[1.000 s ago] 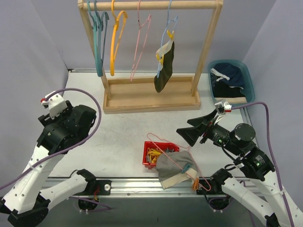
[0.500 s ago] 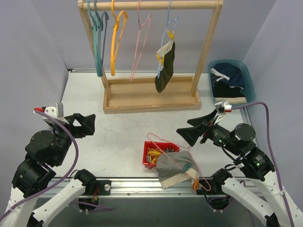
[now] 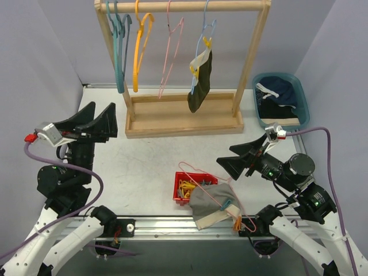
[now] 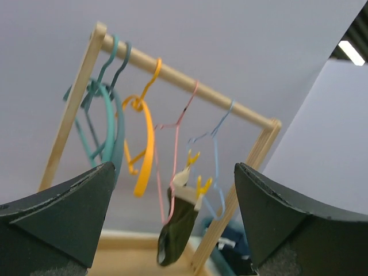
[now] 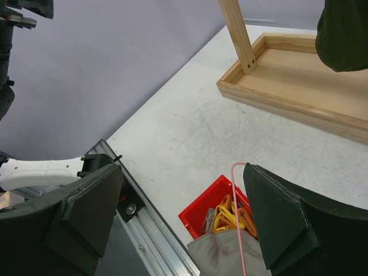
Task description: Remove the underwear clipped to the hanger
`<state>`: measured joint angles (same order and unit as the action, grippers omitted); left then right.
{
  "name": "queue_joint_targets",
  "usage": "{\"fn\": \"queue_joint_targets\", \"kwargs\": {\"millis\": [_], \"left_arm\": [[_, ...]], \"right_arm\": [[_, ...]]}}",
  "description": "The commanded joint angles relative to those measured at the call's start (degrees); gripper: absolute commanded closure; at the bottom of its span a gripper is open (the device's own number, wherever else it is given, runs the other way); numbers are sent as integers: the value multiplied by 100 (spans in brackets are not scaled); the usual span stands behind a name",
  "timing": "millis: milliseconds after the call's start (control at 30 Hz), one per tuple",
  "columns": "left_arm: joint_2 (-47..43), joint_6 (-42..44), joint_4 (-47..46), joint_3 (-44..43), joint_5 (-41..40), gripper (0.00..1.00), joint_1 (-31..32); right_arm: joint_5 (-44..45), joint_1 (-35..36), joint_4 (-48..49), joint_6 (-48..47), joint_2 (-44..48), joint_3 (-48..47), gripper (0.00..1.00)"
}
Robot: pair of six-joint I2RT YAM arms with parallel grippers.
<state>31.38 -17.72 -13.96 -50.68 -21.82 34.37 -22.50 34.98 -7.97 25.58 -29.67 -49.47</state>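
Observation:
A dark olive underwear (image 3: 199,83) (image 4: 178,227) hangs from a light blue hanger (image 3: 204,34) on the wooden rack, pinned by yellow clips (image 4: 202,185). A grey-beige underwear (image 3: 210,207) (image 5: 221,257) lies on a pink hanger (image 3: 192,170) across the red clip bin (image 3: 179,185). Navy underwear (image 3: 282,89) sits in the blue tub. My left gripper (image 3: 99,122) (image 4: 172,172) is open and empty, raised at the left and facing the rack from a distance. My right gripper (image 3: 225,158) (image 5: 183,169) is open and empty, well above and to the right of the red bin.
The wooden rack (image 3: 184,123) also carries teal, orange and pink empty hangers (image 3: 141,40). The blue tub (image 3: 302,95) stands at the back right. The red bin holds several yellow and orange clips (image 5: 230,215). The metal rail (image 3: 161,221) runs along the near table edge.
My left arm has swung up from a folded pose, and its gripper has opened and now points at the rack. The right arm has barely shifted.

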Motion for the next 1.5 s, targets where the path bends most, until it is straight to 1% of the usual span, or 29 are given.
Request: {"fn": "queue_joint_targets", "kwargs": {"millis": [0,167,300,567,600,667,700,733,767,833,933,967,1067,1200,1233,1300,1333,1367,1467], "left_arm": [[132,49,-2454,93,82,6,70],[123,49,-2147,5,82,6,96],[79,49,-1217,-126,82,6,96],[158,49,-758,-153,82,6,96],[167,49,-540,-162,82,6,96],[228,49,152,-407,82,6,52],[272,49,1409,-599,82,6,35],[368,49,2222,-958,82,6,35],[421,49,3196,-1118,82,6,35],[553,49,3574,-1234,82,6,35],[676,49,3295,-1121,82,6,26],[712,49,2711,-1042,82,6,35],[765,49,1951,-734,82,6,35],[563,49,1966,-706,82,6,17],[493,49,2193,-794,82,6,26],[448,49,3167,-970,82,6,17],[483,49,3571,-1258,82,6,17],[510,49,4237,-1374,82,6,26],[659,49,5206,-1770,82,6,26]], "right_arm": [[-9,44,217,-27,14,8,11],[-9,44,208,-36,5,-1,11],[9,52,208,-36,-4,-1,11],[0,44,208,-36,-56,-10,11],[0,44,208,-36,-48,-10,11],[0,44,208,-36,-39,-1,11],[0,44,208,-27,-21,-1,11],[0,44,208,-27,-21,-1,11],[0,52,199,-18,-21,8,11],[0,44,208,-18,5,8,11],[18,44,199,-10,31,8,11],[18,35,190,-10,32,8,11],[35,44,190,-1,58,17,11],[35,52,181,-9,67,8,11],[35,44,181,-1,67,8,11],[35,44,173,-10,67,-1,11],[35,44,173,-10,67,-1,11],[35,44,173,-10,58,-1,11],[35,44,173,-1,49,8,11]]}}
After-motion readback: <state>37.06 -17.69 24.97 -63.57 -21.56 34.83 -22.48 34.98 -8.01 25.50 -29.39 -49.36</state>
